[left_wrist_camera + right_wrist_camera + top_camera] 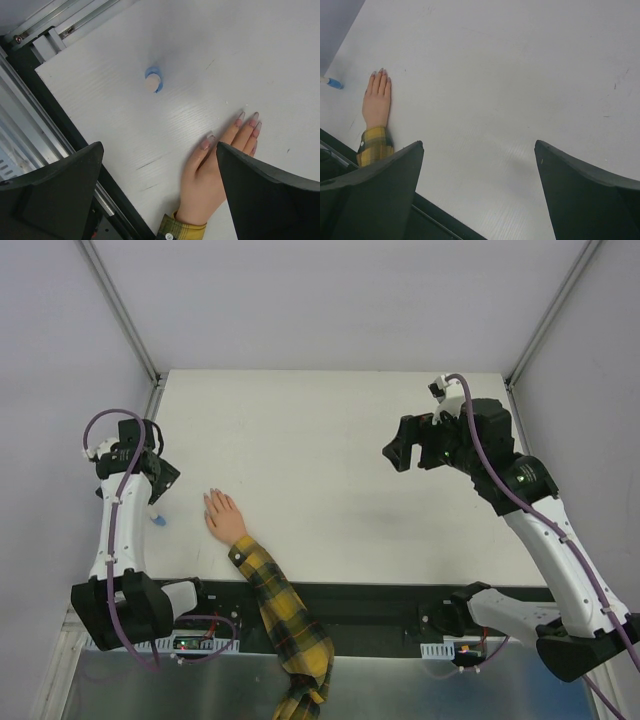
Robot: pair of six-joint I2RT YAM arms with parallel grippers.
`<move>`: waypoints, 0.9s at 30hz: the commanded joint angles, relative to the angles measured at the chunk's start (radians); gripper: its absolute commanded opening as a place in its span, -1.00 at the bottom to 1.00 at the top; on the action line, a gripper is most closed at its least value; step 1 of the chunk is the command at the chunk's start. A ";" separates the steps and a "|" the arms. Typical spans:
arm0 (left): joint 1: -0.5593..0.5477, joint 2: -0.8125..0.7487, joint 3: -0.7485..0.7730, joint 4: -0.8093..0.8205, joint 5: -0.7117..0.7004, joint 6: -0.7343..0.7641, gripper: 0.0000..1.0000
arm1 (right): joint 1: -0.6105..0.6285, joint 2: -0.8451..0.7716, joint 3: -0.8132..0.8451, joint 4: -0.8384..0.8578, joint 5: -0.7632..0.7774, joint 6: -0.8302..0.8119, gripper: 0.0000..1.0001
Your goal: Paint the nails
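Four nails [241,116] show plainly in the left wrist view, pale and greyish-pink at the fingertips. A fifth is half hidden behind a finger of the left gripper [160,150], and no firmer colour can be told. They belong to one small hand [224,516] lying flat, palm down, on the left side of the white worktop [340,460], close to its near edge, fingers pointing toward the far side. One yellow-and-black plaid sleeve [285,615] runs from the wrist back across that near edge and over the dark strip in front of it. One small blue-collared object [153,83] stands just off the hand's left, between it and the worktop's left edge, apart from the fingers. Two arms stand at the near edge. The left gripper hangs above the left edge near the blue object, jaws spread wide with nothing between them. The right gripper [479,145] is raised over the far right part of the worktop, well apart from the hand, jaws likewise spread and holding nothing. A broad stretch of white surface lies between it and the hand. Two metal frame posts [120,310] rise from the far corners.
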 commanded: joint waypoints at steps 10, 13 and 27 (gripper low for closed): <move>0.105 0.079 -0.029 0.054 -0.033 -0.101 0.59 | 0.005 0.020 0.024 -0.007 -0.087 0.032 0.93; 0.105 0.126 -0.023 0.067 -0.046 -0.121 0.37 | 0.008 0.024 0.027 -0.007 -0.094 0.030 0.93; 0.105 0.266 -0.042 0.132 -0.106 -0.113 0.10 | 0.009 0.015 0.004 -0.012 -0.089 0.022 0.93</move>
